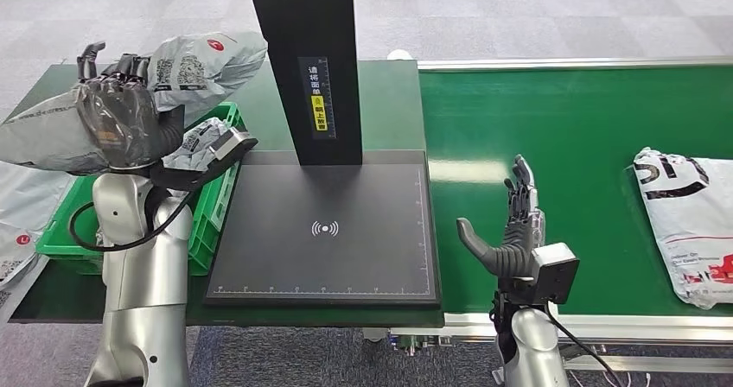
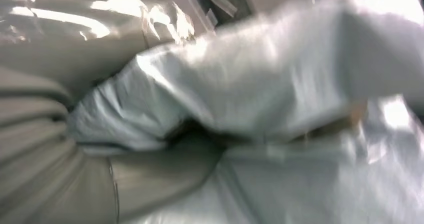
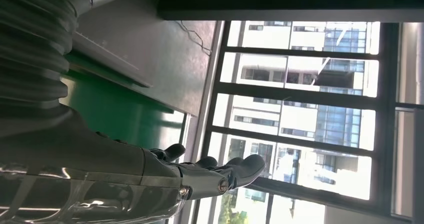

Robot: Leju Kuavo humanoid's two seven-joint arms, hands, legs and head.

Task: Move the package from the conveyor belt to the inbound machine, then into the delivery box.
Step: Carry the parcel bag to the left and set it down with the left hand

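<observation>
My left hand (image 1: 117, 115) grips a grey plastic mailer package (image 1: 194, 67) and holds it up above the green delivery box (image 1: 207, 210) at the left. The left wrist view is close on the crumpled grey package (image 2: 240, 99). The black inbound machine's scan plate (image 1: 324, 231) lies bare under its upright column (image 1: 313, 67). My right hand (image 1: 512, 227) stands open with fingers pointing up, over the near edge of the green conveyor belt (image 1: 570, 128); the right wrist view shows its fingers (image 3: 235, 169) spread and holding nothing. A second white package (image 1: 691, 223) lies on the belt at the far right.
More grey mailers (image 1: 203, 136) lie inside the green box, and others (image 1: 17, 231) lie on the table at the far left. The belt's metal frame (image 1: 605, 326) runs along the near side. Windows (image 3: 300, 109) fill the background of the right wrist view.
</observation>
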